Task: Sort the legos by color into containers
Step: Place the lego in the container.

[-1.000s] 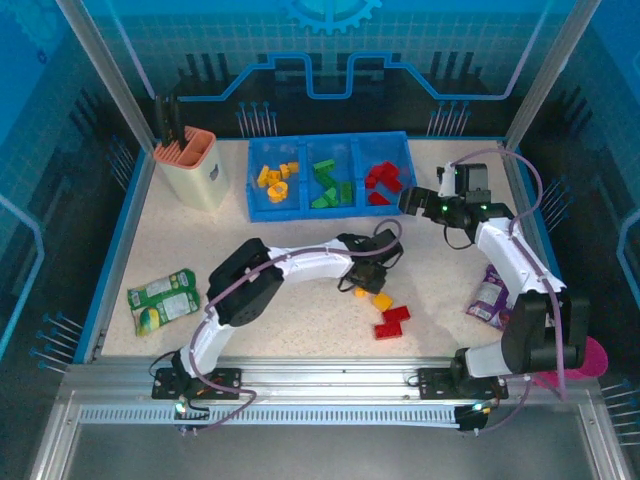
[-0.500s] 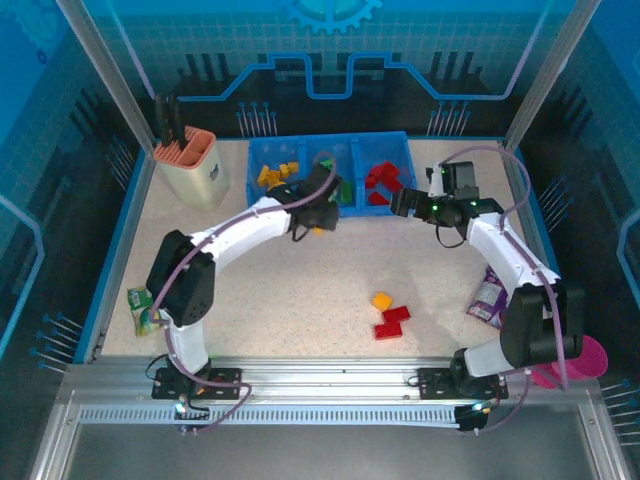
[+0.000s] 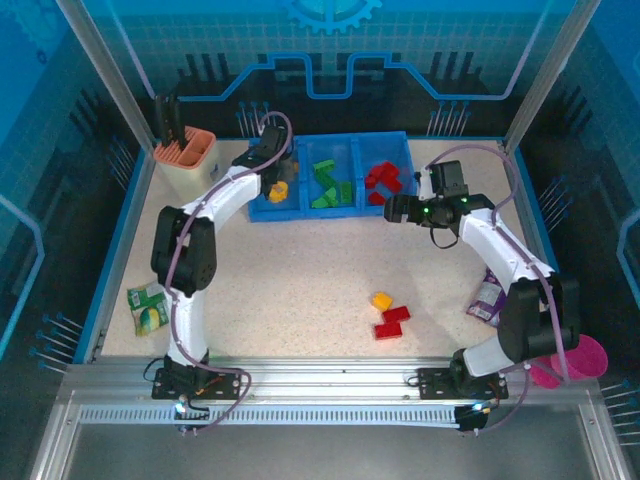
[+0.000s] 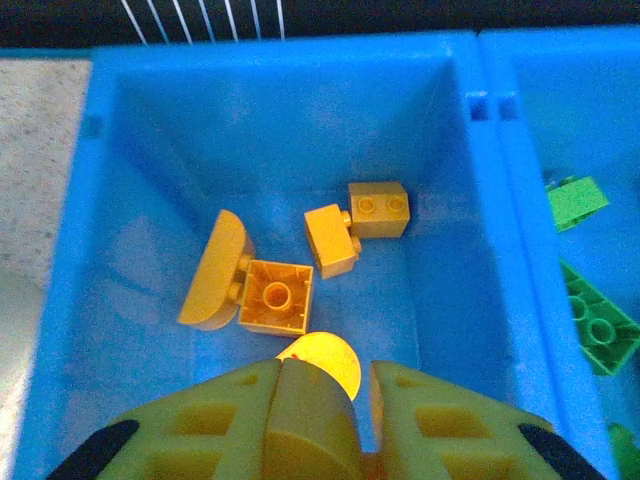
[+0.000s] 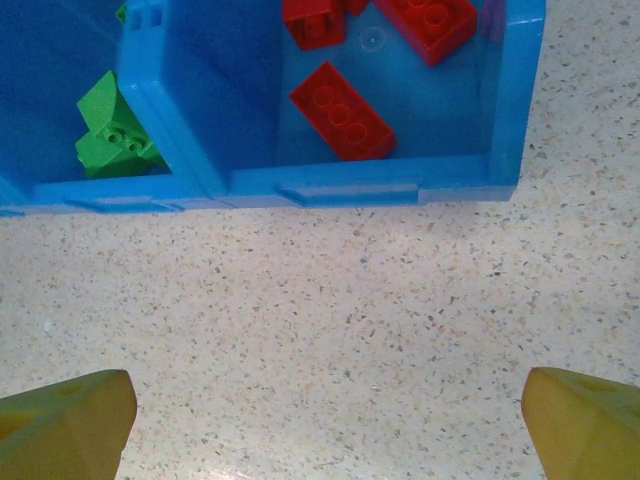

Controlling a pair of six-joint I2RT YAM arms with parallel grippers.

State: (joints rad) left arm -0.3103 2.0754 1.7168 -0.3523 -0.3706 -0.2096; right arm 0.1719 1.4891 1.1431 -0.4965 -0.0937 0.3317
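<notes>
Near the front edge of the table [image 3: 300, 280], right of centre, a loose yellow brick [image 3: 381, 300] lies just beside two loose red bricks [image 3: 392, 322]. Farther back, the right gripper [image 5: 325, 420] hangs with its fingers spread wide over bare table, just before the near wall of the blue tray [image 3: 330, 214], by the right compartment holding sorted red bricks [image 5: 342, 112]. At the far edge, the left gripper [image 4: 322, 385] pinches a rounded yellow brick [image 4: 305, 425] above the tray's left compartment, where other yellow bricks [image 4: 275, 295] lie, with green bricks [image 3: 325, 185] in the middle compartment.
</notes>
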